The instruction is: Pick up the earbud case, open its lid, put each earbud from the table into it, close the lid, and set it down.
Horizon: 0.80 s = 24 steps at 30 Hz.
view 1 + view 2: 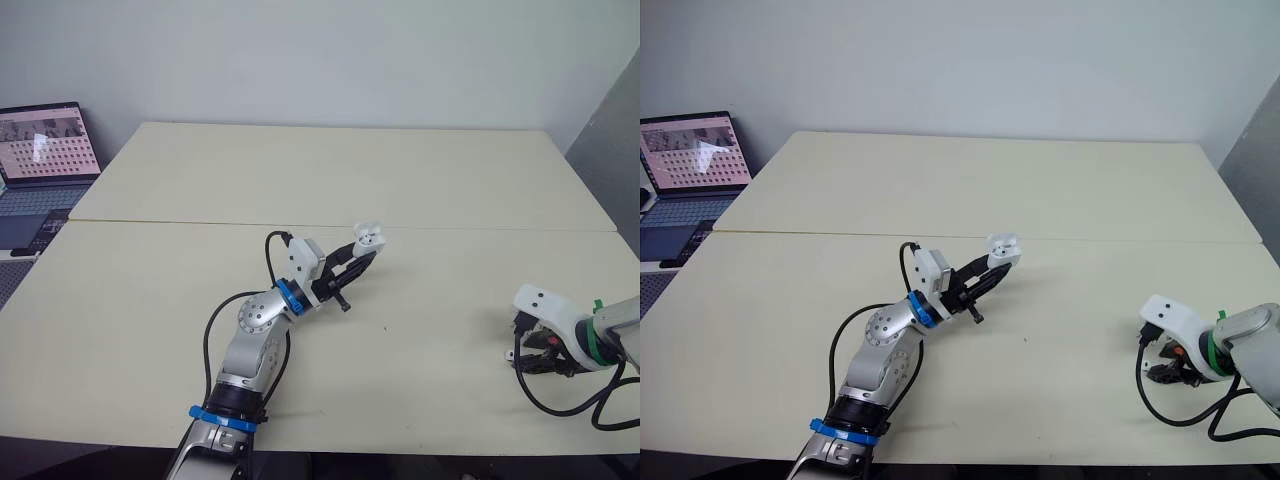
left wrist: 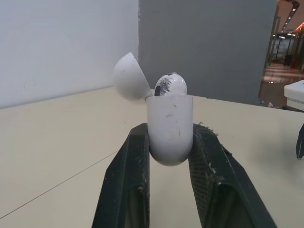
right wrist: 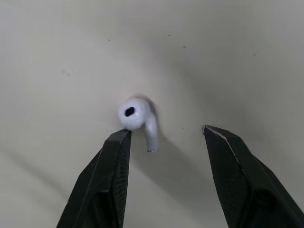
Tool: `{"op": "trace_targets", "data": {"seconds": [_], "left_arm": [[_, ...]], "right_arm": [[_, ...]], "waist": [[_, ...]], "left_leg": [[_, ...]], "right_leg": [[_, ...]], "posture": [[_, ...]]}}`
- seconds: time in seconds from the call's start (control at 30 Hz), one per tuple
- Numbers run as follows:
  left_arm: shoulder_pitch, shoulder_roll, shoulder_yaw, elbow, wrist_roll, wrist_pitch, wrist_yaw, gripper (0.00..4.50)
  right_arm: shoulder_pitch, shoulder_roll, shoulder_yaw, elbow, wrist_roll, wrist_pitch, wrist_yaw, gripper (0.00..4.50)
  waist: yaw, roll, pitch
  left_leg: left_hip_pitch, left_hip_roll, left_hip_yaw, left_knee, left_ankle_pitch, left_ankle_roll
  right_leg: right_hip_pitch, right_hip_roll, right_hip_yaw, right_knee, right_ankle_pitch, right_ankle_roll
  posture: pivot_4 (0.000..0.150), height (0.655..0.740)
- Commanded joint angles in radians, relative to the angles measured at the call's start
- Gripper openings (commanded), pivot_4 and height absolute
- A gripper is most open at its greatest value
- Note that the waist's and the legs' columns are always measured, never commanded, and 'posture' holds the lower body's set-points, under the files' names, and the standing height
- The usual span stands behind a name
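Pinching earbud case (image 2: 169, 126) between both fingers, left gripper (image 1: 362, 255) held it above table (image 1: 300, 170) centre, lid (image 2: 129, 71) flipped open, one earbud (image 2: 170, 85) seated inside. Right gripper (image 3: 165, 130) hung low near right edge, fingers spread around second earbud (image 3: 135, 114) lying on table.

No text, label, brand or number can be read anywhere; the laptop screen (image 1: 48, 140) shows a grid too small to make out.

Case (image 1: 368, 237): frame centre, above table (image 1: 400, 170); earbud (image 2: 170, 84) in it. Second earbud (image 3: 135, 114): on table. Laptop (image 1: 45, 150): upper left.
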State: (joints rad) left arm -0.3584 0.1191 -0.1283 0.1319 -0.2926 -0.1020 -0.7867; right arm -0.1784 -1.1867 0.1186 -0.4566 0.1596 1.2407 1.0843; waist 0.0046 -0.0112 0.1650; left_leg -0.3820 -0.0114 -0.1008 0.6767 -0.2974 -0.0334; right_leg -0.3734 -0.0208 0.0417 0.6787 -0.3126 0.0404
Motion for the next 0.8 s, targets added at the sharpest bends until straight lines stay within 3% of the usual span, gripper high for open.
{"op": "trace_targets", "data": {"seconds": [0.03,0.63,0.73,0.8], "left_arm": [[-0.004,-0.002,-0.004,-0.014,-0.002,-0.026,-0.007,0.77],[-0.009,-0.006,-0.004,-0.014,0.001,-0.024,-0.009,0.77],[-0.008,-0.007,-0.005,-0.016,0.002,-0.023,-0.008,0.77],[-0.007,-0.007,-0.005,-0.017,0.002,-0.023,-0.007,0.77]], "right_arm": [[-0.004,0.011,-0.011,-0.042,0.059,0.034,-0.014,2.46],[-0.042,0.053,-0.038,0.000,0.182,0.113,-0.140,2.46],[-0.033,0.045,-0.035,0.001,0.191,0.109,-0.151,1.84],[-0.023,0.036,-0.031,-0.003,0.194,0.100,-0.160,1.16]], "waist": [[-0.001,0.000,0.000],[-0.007,-0.001,0.000],[-0.007,-0.001,0.000],[-0.007,-0.001,0.000]], "left_leg": [[0.000,0.000,0.000,0.000,0.000,0.000],[0.001,0.001,0.001,0.000,0.000,0.000],[0.001,0.001,0.001,0.000,0.000,0.000],[0.001,0.001,0.001,0.000,0.000,0.000]], "right_leg": [[0.000,0.000,0.000,0.000,0.000,0.000],[0.000,0.001,0.000,0.001,0.000,0.000],[0.000,0.001,0.000,0.001,0.000,0.000],[0.000,0.001,0.000,0.001,0.000,0.000]], "posture": [[0.150,0.7400],[0.150,0.7400],[0.150,0.7400],[0.150,0.7400]]}}
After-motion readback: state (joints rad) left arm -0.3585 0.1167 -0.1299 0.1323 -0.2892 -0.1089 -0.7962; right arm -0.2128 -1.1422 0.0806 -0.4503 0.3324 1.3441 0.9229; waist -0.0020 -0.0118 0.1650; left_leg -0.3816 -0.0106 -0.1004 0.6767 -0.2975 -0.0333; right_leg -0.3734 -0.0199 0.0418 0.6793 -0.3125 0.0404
